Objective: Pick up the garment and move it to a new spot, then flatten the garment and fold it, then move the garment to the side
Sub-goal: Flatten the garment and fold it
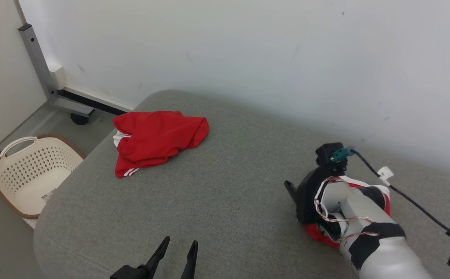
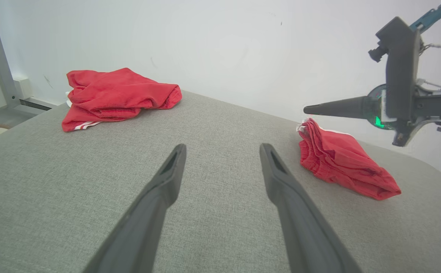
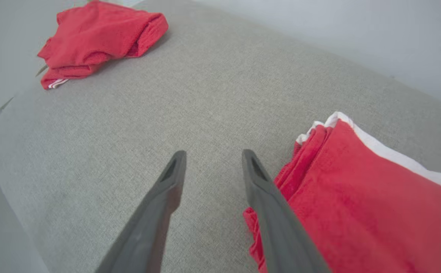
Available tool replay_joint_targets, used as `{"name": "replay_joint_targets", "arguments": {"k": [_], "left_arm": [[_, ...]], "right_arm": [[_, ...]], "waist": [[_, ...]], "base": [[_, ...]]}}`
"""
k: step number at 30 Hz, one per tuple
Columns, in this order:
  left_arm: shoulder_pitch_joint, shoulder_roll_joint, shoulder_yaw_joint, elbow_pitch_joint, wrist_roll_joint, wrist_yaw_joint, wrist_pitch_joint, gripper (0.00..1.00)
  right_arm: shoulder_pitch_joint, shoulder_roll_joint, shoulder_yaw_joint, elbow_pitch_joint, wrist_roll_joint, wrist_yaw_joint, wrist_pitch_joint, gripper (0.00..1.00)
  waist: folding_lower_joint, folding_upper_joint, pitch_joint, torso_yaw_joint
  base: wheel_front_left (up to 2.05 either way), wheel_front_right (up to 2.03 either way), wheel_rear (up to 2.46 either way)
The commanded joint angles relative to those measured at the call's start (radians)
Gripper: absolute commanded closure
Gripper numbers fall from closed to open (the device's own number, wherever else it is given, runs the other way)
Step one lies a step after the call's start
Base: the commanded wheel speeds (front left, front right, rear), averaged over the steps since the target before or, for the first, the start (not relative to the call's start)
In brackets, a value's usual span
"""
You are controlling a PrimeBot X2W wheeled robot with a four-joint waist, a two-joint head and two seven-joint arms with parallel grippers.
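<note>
A folded red garment with white trim (image 2: 342,163) lies at the right of the grey padded surface (image 1: 229,174). My right gripper (image 3: 213,155) hovers just above its left edge, fingers apart and holding nothing. In the right wrist view the garment (image 3: 357,204) lies beside and under the right-hand finger. In the head view my right arm covers most of the garment (image 1: 316,232). A second red garment (image 1: 159,139) lies crumpled at the far left corner. My left gripper (image 1: 180,244) is open over bare surface near the front edge.
A cream laundry basket (image 1: 16,143) stands on the floor left of the surface. A grey metal frame leg (image 1: 39,62) on a wheel stands by the wall behind it. The white wall runs close along the far edge. A black cable (image 1: 414,201) trails from my right wrist.
</note>
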Motion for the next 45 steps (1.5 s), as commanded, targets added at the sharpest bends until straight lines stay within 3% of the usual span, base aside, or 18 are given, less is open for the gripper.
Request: {"name": "replay_joint_targets", "arguments": {"k": [1, 5, 10, 15, 22, 27, 32, 37, 45], "left_arm": [[0.016, 0.005, 0.004, -0.004, -0.005, 0.004, -0.007, 0.0], [0.025, 0.012, 0.011, -0.013, -0.008, 0.012, -0.01, 0.0], [0.043, 0.015, 0.042, -0.025, -0.019, 0.039, -0.023, 0.0], [0.061, 0.015, 0.083, -0.033, -0.03, 0.062, -0.044, 0.0], [0.101, 0.011, 0.156, -0.048, 0.001, 0.081, -0.063, 0.0], [0.129, 0.012, 0.208, -0.054, 0.034, 0.061, -0.064, 0.0], [0.155, 0.004, 0.267, -0.055, 0.078, 0.013, -0.064, 0.0], [0.203, -0.007, 0.314, -0.061, 0.127, -0.024, -0.064, 0.0], [0.245, -0.073, 0.423, -0.026, 0.19, -0.096, -0.065, 0.0]], "right_arm": [[-0.027, -0.001, -0.056, 0.025, -0.029, -0.002, -0.018, 0.0], [-0.058, -0.009, -0.177, 0.042, -0.091, -0.002, -0.081, 0.0], [-0.008, -0.023, -0.262, -0.022, -0.158, -0.002, -0.176, 0.0], [0.087, -0.026, -0.287, -0.138, -0.18, -0.002, -0.261, 0.0], [0.338, -0.035, -0.366, -0.436, -0.208, -0.002, -0.363, 0.0], [0.524, -0.019, -0.41, -0.653, -0.23, -0.002, -0.379, 0.0], [0.664, -0.003, -0.406, -0.799, -0.194, -0.002, -0.402, 0.0], [0.763, 0.0, -0.37, -0.853, -0.163, -0.002, -0.416, 0.0], [0.809, -0.001, -0.329, -0.853, -0.131, -0.002, -0.446, 0.0]], "waist": [[0.0, 0.0, -0.018, -0.023], [0.0, 0.0, -0.034, -0.054], [0.0, 0.0, -0.055, -0.11], [0.0, 0.0, -0.064, -0.171], [0.0, 0.0, -0.063, -0.292], [0.0, 0.0, -0.056, -0.365], [0.0, 0.0, -0.055, -0.411], [0.0, 0.0, -0.06, -0.448], [0.0, 0.0, -0.062, -0.46]], "base": [[0.0, 0.0, 0.0], [0.0, 0.0, 0.0], [0.0, 0.0, 0.0], [0.0, 0.0, 0.0], [0.0, 0.0, 0.0], [0.0, 0.0, 0.0], [0.0, 0.0, 0.0], [0.0, 0.0, 0.0], [0.0, 0.0, 0.0]]}}
